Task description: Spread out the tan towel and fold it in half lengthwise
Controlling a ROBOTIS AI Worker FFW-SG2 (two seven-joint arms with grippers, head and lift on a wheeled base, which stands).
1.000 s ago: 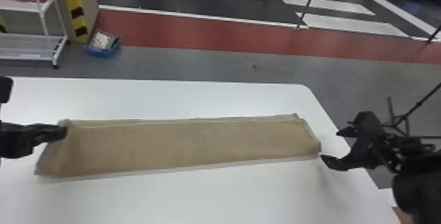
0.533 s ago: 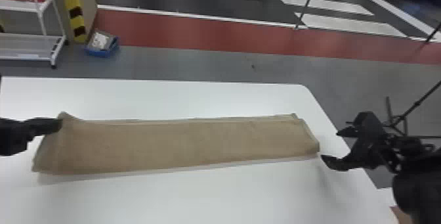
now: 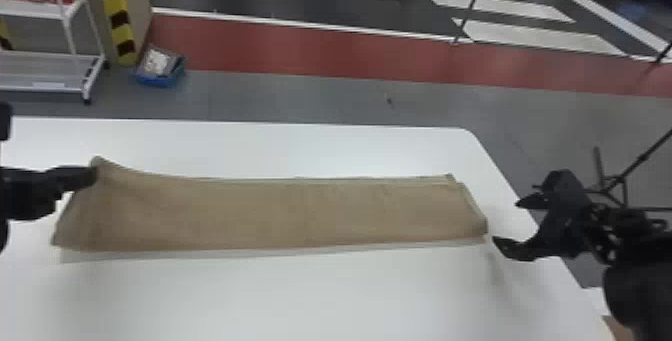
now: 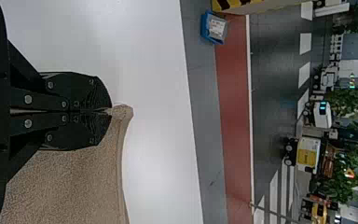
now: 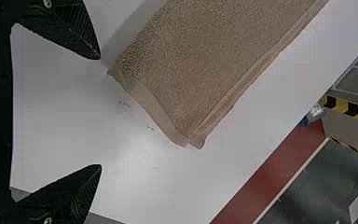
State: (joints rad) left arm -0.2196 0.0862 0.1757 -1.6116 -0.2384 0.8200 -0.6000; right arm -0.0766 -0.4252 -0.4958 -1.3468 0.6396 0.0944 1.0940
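One tan towel (image 3: 275, 215), a long strip on one white table (image 3: 325, 295). Two grippers: left gripper (image 3: 95, 176) pinching towel's far left corner, right gripper (image 3: 506, 222) spread, just beside towel's right end. Head view: one rack (image 3: 42, 11) beyond towel. Left wrist view: plants (image 4: 342, 170), uncountable, far beyond towel

– How does the robot's right arm (image 3: 642, 285) look, at the lower right of the head view?

– Black and rounded, with small pale glints on the narrower wrist part (image 3: 607, 225), before the black right gripper (image 3: 505, 222).

– And the left gripper (image 3: 94, 176), at the left edge there?

– Black too. In its wrist view, left of centre, it has round silver screws (image 4: 28, 99) and finely ridged inner faces.

– The right one's fingers (image 5: 70, 28)?

– Black, tapered, ribbed, each with a silver screw near its base.
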